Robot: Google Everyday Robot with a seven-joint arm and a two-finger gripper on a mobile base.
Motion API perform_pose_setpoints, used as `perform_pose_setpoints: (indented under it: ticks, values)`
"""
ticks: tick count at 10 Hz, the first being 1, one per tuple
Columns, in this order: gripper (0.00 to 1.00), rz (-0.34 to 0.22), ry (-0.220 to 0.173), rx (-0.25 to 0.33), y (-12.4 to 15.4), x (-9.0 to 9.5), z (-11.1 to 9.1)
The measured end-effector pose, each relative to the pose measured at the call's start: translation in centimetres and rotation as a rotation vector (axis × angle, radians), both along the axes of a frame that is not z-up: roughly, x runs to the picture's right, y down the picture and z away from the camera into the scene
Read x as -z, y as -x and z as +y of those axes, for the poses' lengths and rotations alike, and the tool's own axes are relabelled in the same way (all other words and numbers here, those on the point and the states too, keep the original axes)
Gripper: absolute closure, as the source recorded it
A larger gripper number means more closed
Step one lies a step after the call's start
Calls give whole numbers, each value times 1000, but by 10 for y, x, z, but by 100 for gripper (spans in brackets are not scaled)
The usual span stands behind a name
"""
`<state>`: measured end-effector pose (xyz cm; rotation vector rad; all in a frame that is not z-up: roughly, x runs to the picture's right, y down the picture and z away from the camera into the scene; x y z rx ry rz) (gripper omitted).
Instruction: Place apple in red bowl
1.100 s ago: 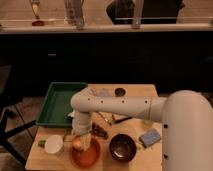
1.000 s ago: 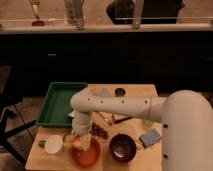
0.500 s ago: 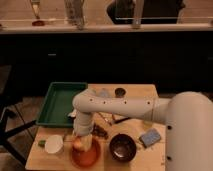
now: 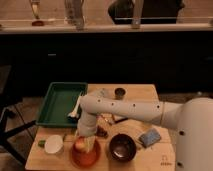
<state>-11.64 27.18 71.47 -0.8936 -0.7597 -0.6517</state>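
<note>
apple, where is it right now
Camera view, lower left: the apple is in the red bowl, between the white cup and the dark bowl, with the gripper just above it.

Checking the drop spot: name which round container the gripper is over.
The red bowl, between the white cup and the dark brown bowl; the gripper and apple are over it alone.

On the table (image 4: 161, 152), the apple (image 4: 80, 145) is seen within the rim of the bowl (image 4: 94, 156), toward its left, and the tool (image 4: 85, 139) is placed directly above that bowl. A second bowl (image 4: 122, 148) is set just right of the bowl, a cup (image 4: 53, 145) just left of it, and a tray (image 4: 59, 103) behind it to the left.
</note>
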Motion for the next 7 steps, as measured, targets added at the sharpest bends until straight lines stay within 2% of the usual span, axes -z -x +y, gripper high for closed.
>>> perform_pose_setpoints:
  ticks: [5,7]
  values:
    - [100,-152,48,-36,-2,-2,2]
    - [100,-178,63,-29,-2,-3,4]
